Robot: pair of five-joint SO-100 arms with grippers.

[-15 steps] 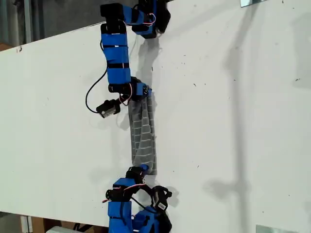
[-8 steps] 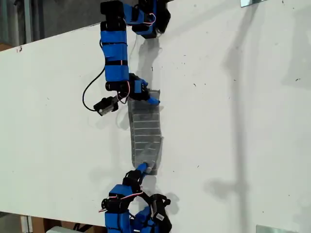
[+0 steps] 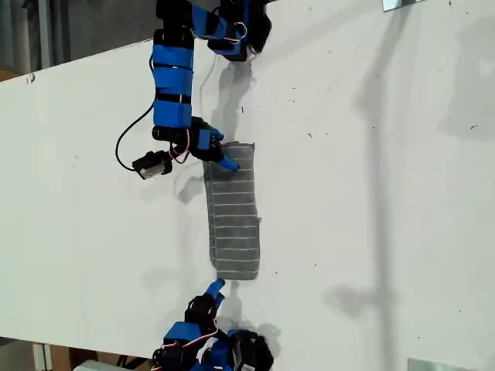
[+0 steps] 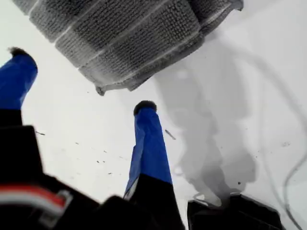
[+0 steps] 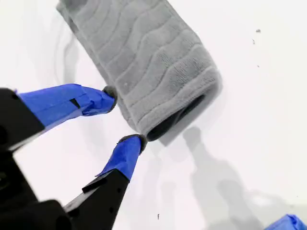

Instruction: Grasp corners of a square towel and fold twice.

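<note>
the towel [image 3: 234, 214] lies flat on the table [image 3: 371, 193], folded into a narrow strip. my second gripper [image 3: 219, 160] touches the towel's far end; my first gripper [image 3: 213, 291] sits just off its near end, apart.

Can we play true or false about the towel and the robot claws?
1. The towel lies as a long folded strip on the white table. True.
2. My first gripper is shut on the towel. False: it is open, with a gap between it and the towel.
3. My second gripper is open at the towel's end. True.
4. The towel is red. False: it is grey with white stripes.
</note>
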